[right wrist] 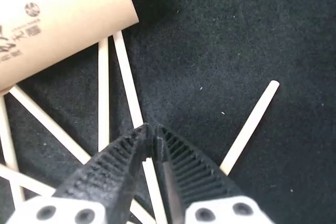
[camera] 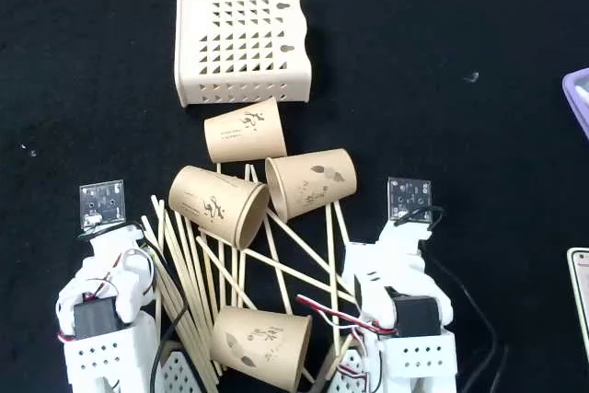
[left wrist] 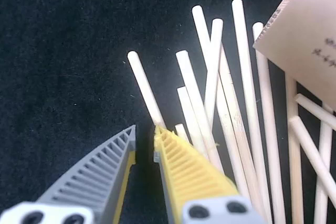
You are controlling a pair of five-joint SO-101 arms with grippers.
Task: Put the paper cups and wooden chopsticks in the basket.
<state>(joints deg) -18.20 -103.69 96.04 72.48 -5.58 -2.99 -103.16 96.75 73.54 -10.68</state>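
Across a black cloth surface (camera: pixel 479 135), with dark clutter beyond its far edge, a pale perforated plastic basket (camera: pixel 241 45) lies near that edge. Four brown paper cups (camera: pixel 245 132) lie on their sides between the basket and the near edge, long axes roughly crosswise. Thin pale wooden chopsticks (camera: pixel 193 264) fan out under them, mostly running near to far. By the near edge, the left pincer (left wrist: pixel 144 129) stands slightly spread and empty, its yellow tip touching a chopstick. The right pincer (right wrist: pixel 151 128) is pressed together over another stick.
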